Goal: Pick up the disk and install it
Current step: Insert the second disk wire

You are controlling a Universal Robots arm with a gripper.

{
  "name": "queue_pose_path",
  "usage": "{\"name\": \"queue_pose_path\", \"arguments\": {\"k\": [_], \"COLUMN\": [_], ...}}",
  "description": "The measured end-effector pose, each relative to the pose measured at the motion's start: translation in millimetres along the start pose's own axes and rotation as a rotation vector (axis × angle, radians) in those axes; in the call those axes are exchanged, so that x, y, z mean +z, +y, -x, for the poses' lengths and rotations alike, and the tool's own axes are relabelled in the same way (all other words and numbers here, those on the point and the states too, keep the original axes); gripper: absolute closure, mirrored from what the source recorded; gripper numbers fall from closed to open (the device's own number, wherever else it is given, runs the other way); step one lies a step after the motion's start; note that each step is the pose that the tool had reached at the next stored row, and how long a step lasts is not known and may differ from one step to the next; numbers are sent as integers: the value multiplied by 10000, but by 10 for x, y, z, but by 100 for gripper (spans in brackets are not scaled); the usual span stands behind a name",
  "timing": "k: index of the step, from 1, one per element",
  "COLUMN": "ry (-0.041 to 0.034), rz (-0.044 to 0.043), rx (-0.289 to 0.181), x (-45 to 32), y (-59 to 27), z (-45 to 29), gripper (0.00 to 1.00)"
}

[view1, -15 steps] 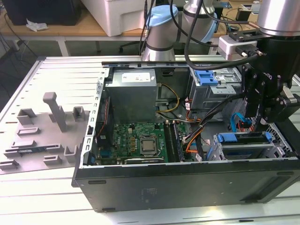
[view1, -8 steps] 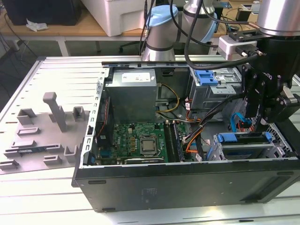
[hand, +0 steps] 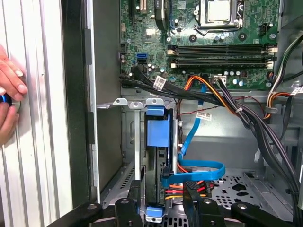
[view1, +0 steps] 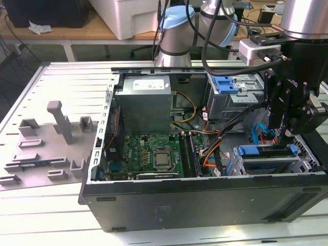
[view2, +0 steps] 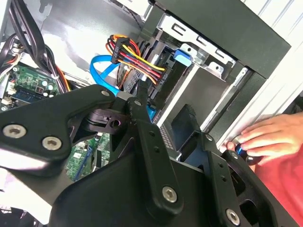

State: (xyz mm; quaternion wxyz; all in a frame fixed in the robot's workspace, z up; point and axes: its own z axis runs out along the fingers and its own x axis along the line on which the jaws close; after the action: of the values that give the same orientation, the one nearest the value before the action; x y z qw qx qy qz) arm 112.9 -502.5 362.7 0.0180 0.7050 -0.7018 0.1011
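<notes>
The disk (view1: 266, 151) sits on edge in the drive bay at the front corner of the open computer case, on the exterior view's right, its blue carrier tabs showing at both ends. In the first wrist view the blue carrier (hand: 158, 132) runs down the bay between metal rails. My gripper (view1: 281, 134) hangs just above that bay. Its black fingers (hand: 129, 208) stand on either side of the disk's near end, open, with cables visible in the gap on one side. In the second wrist view the gripper (view2: 163, 106) straddles the dark disk (view2: 165, 136).
A person's hand (hand: 8, 90) rests on the slatted table beside the case wall, with a red sleeve (view2: 279, 175). Inside the case are a grey power supply (view1: 142, 105), the motherboard (view1: 154, 154), a blue bracket (view1: 225, 84), and a blue cable (hand: 199, 168). A grey fixture (view1: 51, 138) lies on the exterior view's left.
</notes>
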Motion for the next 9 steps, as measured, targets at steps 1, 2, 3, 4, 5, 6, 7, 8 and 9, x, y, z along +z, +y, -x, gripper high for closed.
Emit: {"name": "queue_pose_path", "arguments": {"k": [1,2,3,4,5,6,7,8,9], "ry": [6,11,15,19,18,19,19,20,18], "rz": [0,0,0,1,0,0,0,0,0], "rx": [-1,-1,-2,-2,-1,-2,-2,-3,-3], "x": [0,0,0,0,-3,-4,-4,-15,-31], "y": [0,0,0,0,1,0,0,-1,-3], "z": [0,0,0,1,17,20,20,25,31], "gripper": [52,52,52,52,52,52,52,52,52]}}
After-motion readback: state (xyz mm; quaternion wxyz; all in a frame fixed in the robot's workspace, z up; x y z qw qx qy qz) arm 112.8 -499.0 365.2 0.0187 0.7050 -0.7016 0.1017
